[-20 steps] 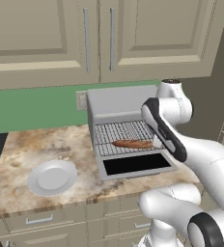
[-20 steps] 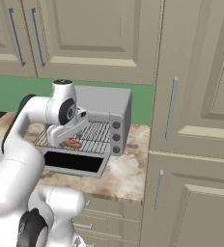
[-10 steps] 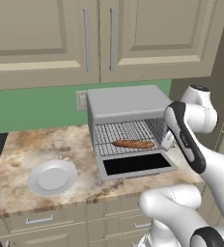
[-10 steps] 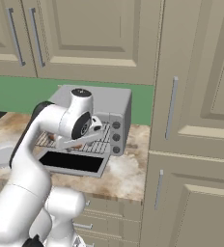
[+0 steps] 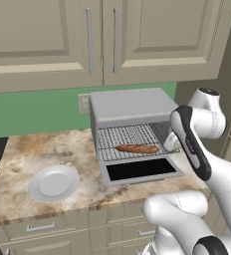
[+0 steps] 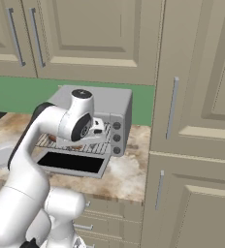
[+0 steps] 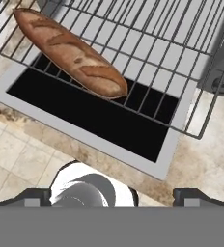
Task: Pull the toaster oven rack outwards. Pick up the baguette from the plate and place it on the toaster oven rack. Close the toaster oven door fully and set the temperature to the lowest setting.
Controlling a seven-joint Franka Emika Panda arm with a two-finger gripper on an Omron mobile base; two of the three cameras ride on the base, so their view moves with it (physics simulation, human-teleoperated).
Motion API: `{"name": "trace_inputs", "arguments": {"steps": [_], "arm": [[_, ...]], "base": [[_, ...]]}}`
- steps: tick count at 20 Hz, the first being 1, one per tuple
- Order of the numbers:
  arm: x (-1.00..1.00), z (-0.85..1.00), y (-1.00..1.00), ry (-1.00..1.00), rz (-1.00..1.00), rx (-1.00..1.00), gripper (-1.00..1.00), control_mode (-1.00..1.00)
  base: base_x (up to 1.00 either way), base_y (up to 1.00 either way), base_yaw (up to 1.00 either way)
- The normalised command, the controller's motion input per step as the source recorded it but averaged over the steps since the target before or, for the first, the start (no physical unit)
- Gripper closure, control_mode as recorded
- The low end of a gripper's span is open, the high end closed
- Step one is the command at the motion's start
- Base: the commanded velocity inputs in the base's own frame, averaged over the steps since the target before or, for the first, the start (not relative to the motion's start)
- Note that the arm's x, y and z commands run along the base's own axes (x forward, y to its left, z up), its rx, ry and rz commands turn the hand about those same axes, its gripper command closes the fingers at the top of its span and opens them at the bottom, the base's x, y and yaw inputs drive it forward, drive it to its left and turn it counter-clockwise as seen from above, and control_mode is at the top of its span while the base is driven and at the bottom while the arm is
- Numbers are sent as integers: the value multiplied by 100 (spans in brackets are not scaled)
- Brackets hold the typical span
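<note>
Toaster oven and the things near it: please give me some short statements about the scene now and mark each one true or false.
1. The baguette lies on the toaster oven rack. True.
2. The toaster oven door is closed. False: it hangs open, folded down flat.
3. The plate carries bread. False: it is bare.
4. The gripper is open and holds nothing. True.
5. The rack is pulled out over the door. True.
</note>
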Motion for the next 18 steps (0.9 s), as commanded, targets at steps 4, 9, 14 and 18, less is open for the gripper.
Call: {"name": "trace_inputs", "arguments": {"steps": [4,9,14,18], "arm": [[-1,3,3,1,-4,-7,-100,-100],[0,-12,2,0,-3,-5,-100,-100],[0,-39,0,3,0,-2,-100,-100],[3,-48,0,18,0,0,-100,-100]], "base": [[0,0,0],[0,0,0],[0,0,0],[0,0,0]]}}
